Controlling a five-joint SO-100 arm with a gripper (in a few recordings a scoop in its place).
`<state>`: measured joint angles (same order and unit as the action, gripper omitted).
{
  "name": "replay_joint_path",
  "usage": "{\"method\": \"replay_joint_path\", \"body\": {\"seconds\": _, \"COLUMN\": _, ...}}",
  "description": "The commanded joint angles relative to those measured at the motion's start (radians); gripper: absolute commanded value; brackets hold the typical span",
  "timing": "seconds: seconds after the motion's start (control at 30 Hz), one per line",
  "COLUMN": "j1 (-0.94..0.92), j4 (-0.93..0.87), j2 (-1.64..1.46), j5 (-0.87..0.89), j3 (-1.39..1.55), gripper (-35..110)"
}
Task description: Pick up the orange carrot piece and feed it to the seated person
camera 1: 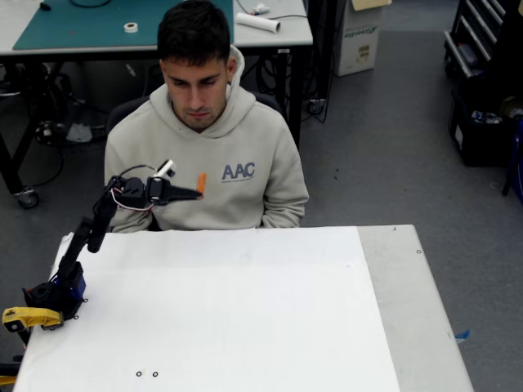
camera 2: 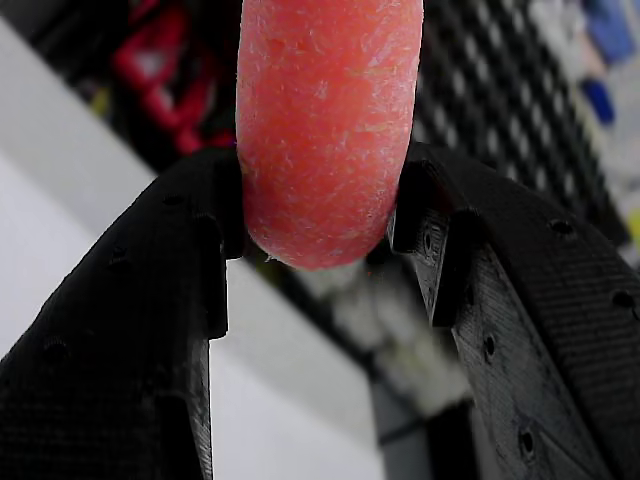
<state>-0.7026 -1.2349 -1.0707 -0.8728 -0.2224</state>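
Observation:
The orange carrot piece [camera 1: 201,182] is pinched upright at the tip of my black gripper [camera 1: 196,193], raised above the far left of the white table [camera 1: 245,310]. It hangs in front of the seated person's [camera 1: 204,155] chest, well below the chin. This person wears a beige hooded sweatshirt and looks down toward it. In the wrist view the carrot piece [camera 2: 325,130] is large and close, squeezed between the two black fingers [camera 2: 140,300], with my gripper [camera 2: 318,215] shut on it.
My arm's base [camera 1: 57,298] sits at the table's left edge, beside a yellow-handled part [camera 1: 29,317]. Behind the person stands a desk with a green mat [camera 1: 98,24]. Grey floor lies to the right of the table.

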Motion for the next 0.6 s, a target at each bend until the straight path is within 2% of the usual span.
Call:
{"method": "replay_joint_path", "body": {"seconds": 0.0, "j1": 0.078, "j4": -0.003, "j2": 0.011, "j5": -0.132, "j3": -0.129, "gripper": -2}}
{"method": "replay_joint_path", "body": {"seconds": 0.33, "j1": 0.272, "j4": -0.002, "j2": 0.041, "j5": -0.457, "j3": -0.110, "gripper": -2}}
{"method": "replay_joint_path", "body": {"seconds": 0.57, "j1": 0.391, "j4": 0.000, "j2": 0.041, "j5": -0.512, "j3": -0.110, "gripper": -2}}
